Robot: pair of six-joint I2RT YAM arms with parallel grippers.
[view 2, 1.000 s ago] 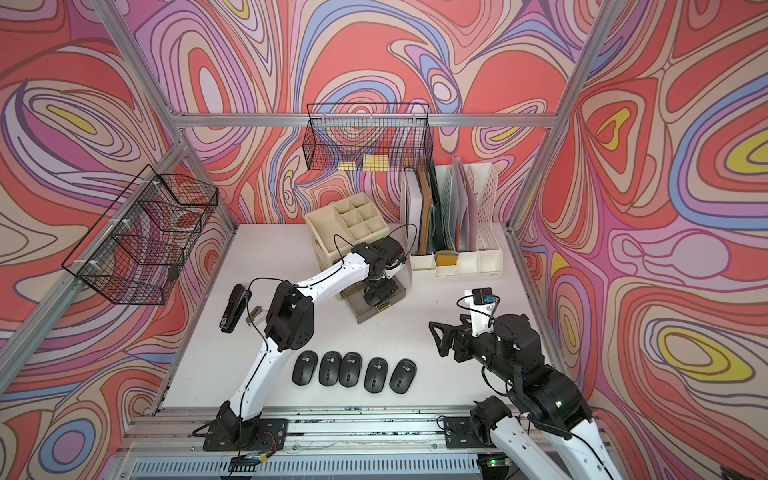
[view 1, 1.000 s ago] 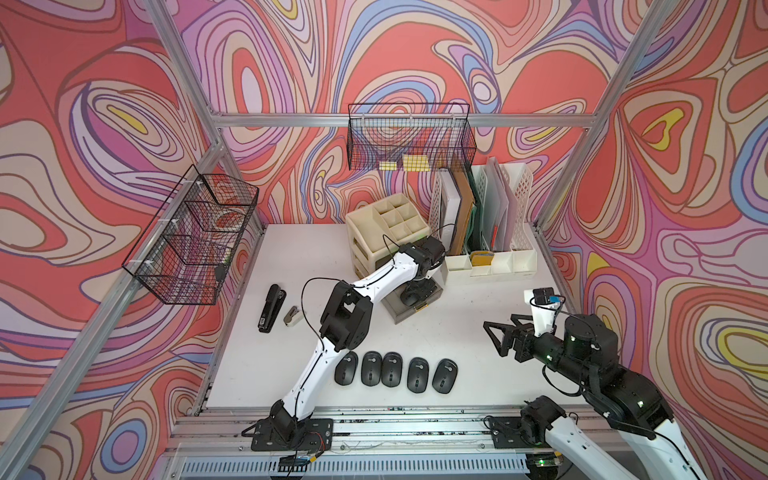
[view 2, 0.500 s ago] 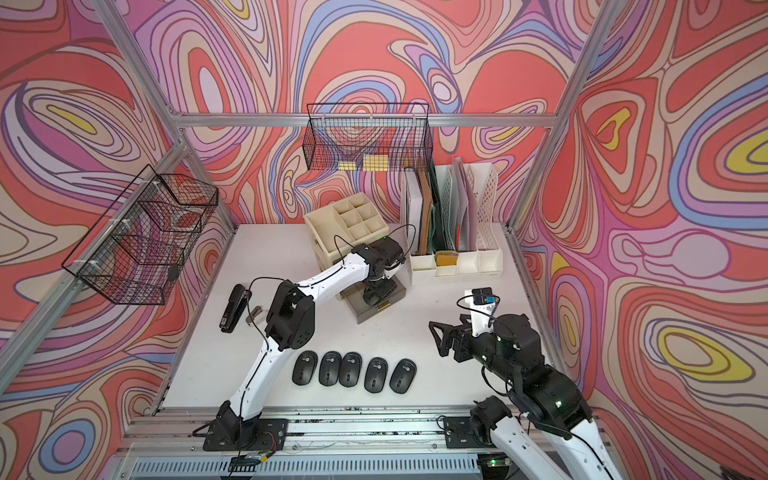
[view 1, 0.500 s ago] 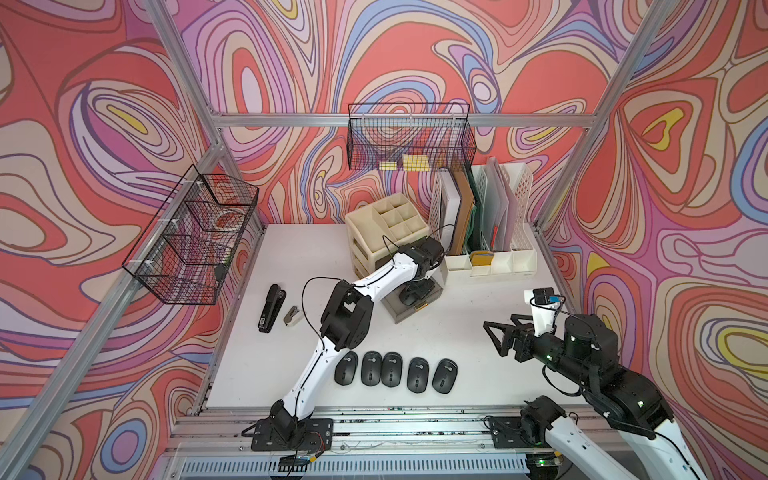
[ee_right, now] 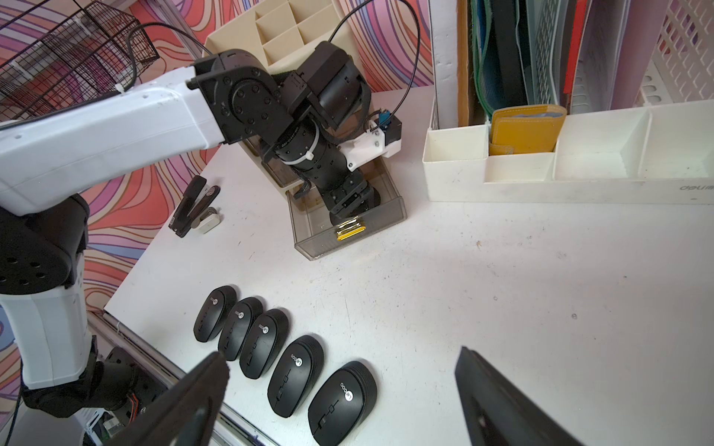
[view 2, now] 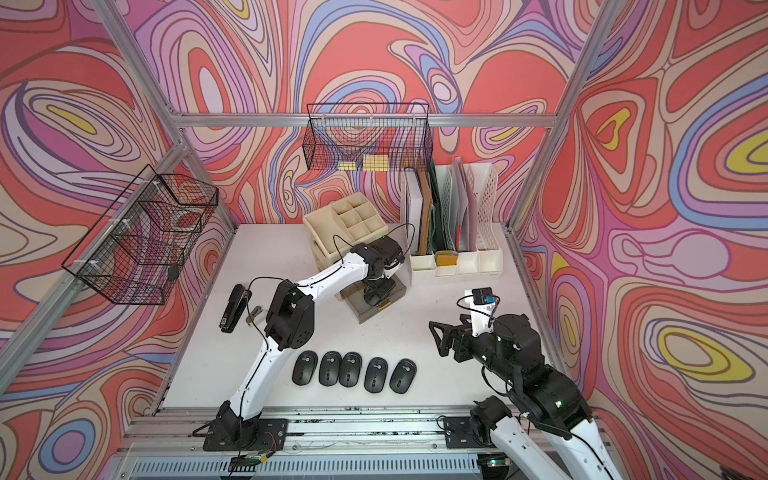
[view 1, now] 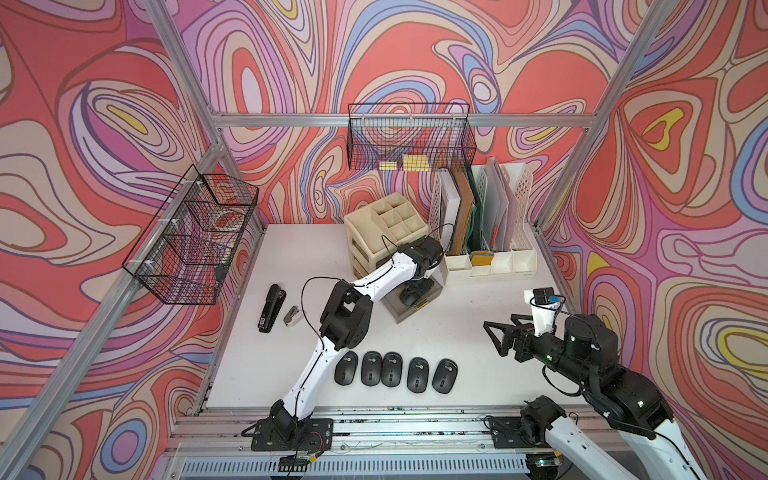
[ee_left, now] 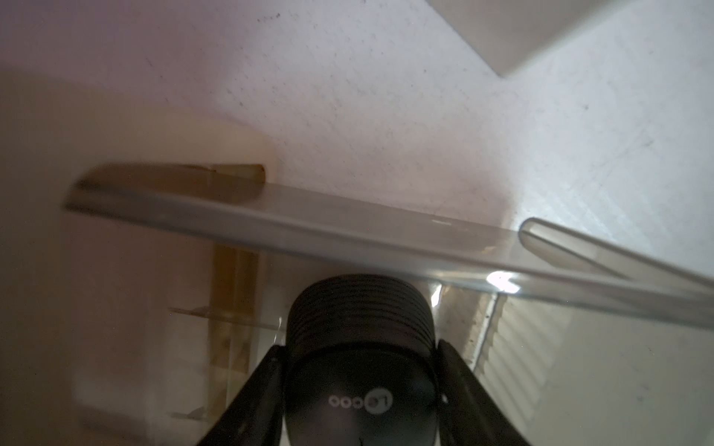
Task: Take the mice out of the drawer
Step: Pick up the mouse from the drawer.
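Five mice sit in a row at the near edge of the table in both top views. The sixth mouse lies in the pulled-out drawer, mid-table, straight under your left claw. Your right claw, spread wide, hangs well apart at the near right, so the left arm is yours to use.

Left wrist view now: fingers flank the mouse across its width, and its long axis runs along the claw's own line. They are pinching it.

Right wrist view: the left claw is down inside the drawer, behind the gold handle. A straight lift looks right.
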